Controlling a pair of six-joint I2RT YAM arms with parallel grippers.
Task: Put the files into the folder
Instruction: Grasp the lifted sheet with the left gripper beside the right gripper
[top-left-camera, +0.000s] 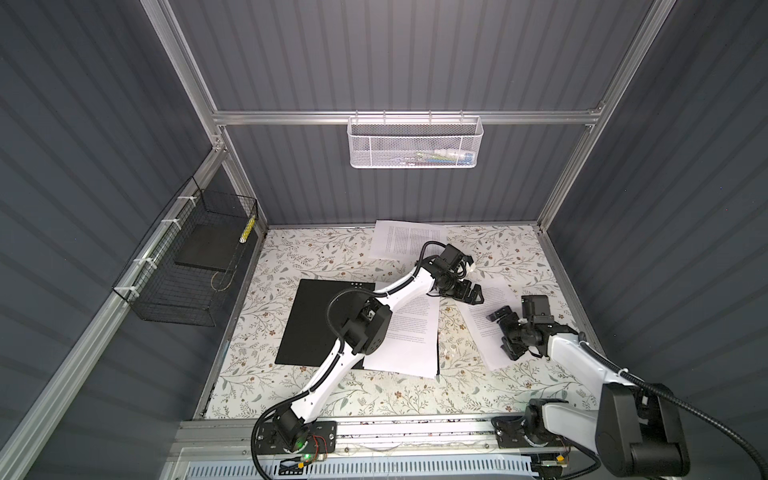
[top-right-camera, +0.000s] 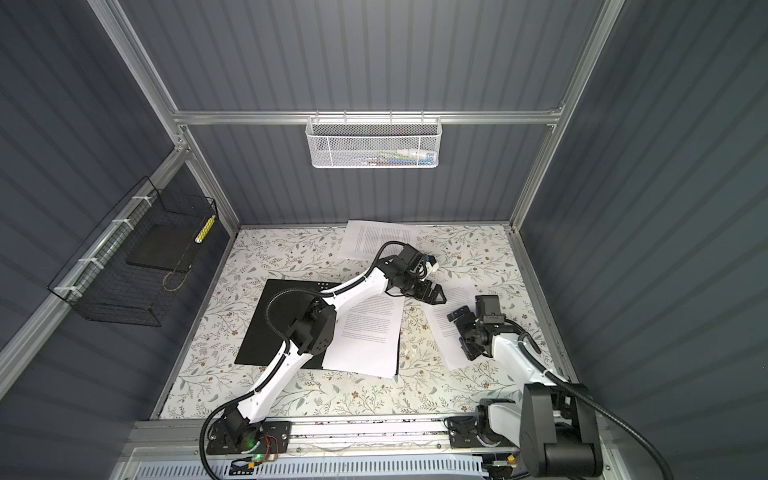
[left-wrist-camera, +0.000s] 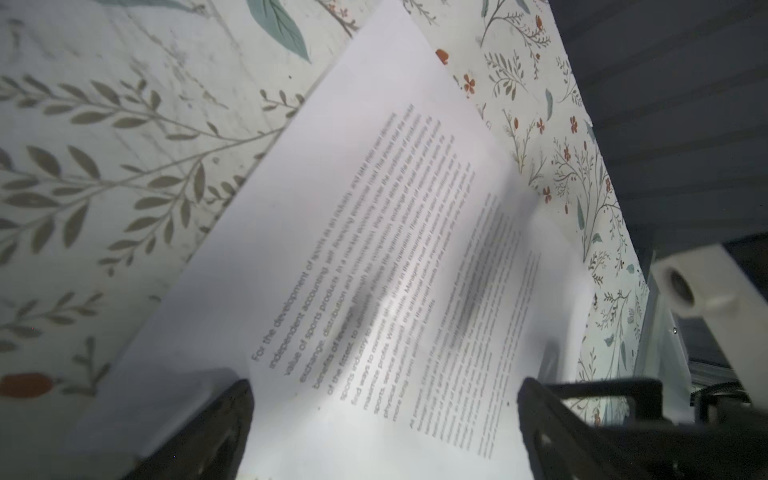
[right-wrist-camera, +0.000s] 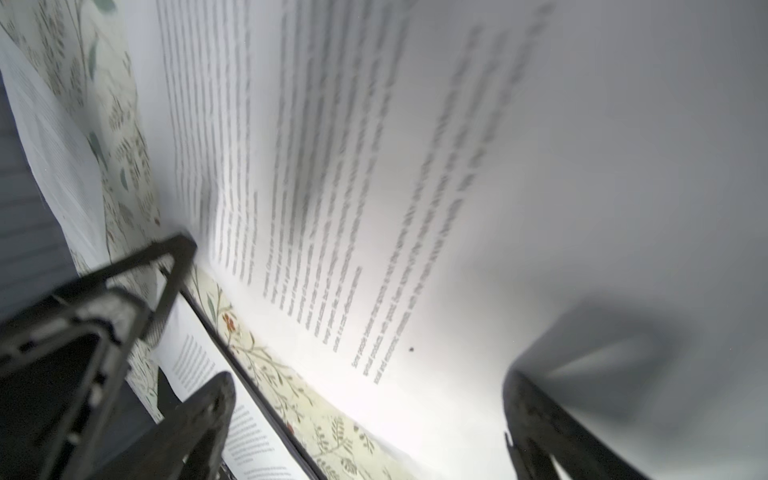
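The folder (top-left-camera: 316, 324) (top-right-camera: 274, 320) lies open on the table, its black inside facing up. White printed files (top-left-camera: 409, 340) (top-right-camera: 365, 336) rest on its right half. One loose sheet (top-left-camera: 405, 243) (top-right-camera: 374, 239) lies at the back. Another sheet (top-left-camera: 482, 332) (top-right-camera: 446, 328) (left-wrist-camera: 374, 232) (right-wrist-camera: 457, 208) lies to the right of the folder. My left gripper (top-left-camera: 478, 296) (top-right-camera: 436, 294) (left-wrist-camera: 384, 399) hovers open over that sheet's far corner. Over the same sheet, my right gripper (top-left-camera: 500, 334) (top-right-camera: 459, 336) (right-wrist-camera: 370, 395) stands wide open and holds nothing.
A white mesh basket (top-left-camera: 413, 141) hangs on the back wall. On the left wall is a black wire basket (top-left-camera: 195, 257). The floral table top (top-left-camera: 332, 399) ends at metal frame rails on all sides. The two grippers are close together.
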